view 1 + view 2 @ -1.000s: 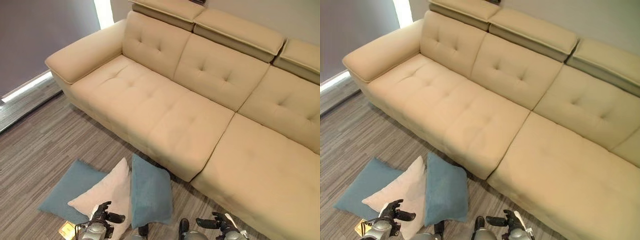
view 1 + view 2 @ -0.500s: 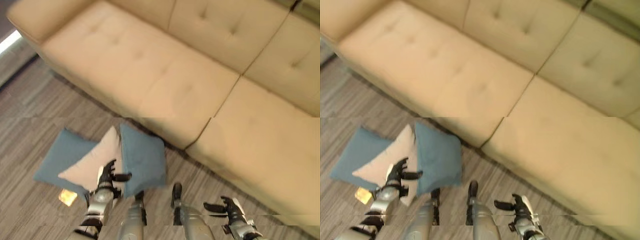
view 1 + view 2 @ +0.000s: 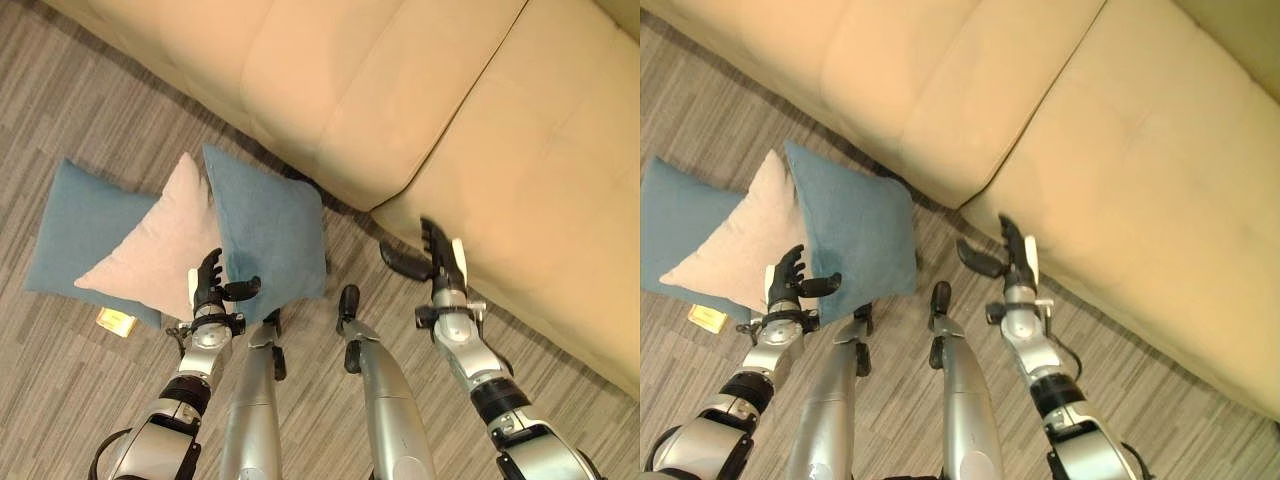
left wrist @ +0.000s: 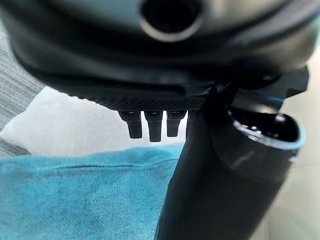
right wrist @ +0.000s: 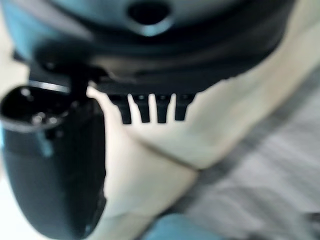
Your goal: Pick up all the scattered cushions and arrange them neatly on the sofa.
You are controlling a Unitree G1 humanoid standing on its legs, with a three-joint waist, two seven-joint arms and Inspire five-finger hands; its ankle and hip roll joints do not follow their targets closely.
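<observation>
My view has tipped down from the whole sofa [image 3: 470,90] to its near seat edge and the floor in front of me, so the shift is my head bending, not the cushions moving; what has truly changed is that both my arms have come forward. My left hand [image 3: 212,290] now hovers with fingers straight and thumb spread over the near edges of the cushions, holding nothing. My right hand [image 3: 437,262] is likewise released, fingers extended, raised near the front of the sofa seat. I judge this as the reach before a first pick-up: nothing has been lifted yet. I count three cushions, all on the floor at my left and overlapping: a blue cushion [image 3: 265,235] nearest the sofa, a pale cushion [image 3: 160,250] partly under it, and a second blue cushion [image 3: 72,235] farthest left. One small yellow tag [image 3: 117,321] lies on the floor beside them.
</observation>
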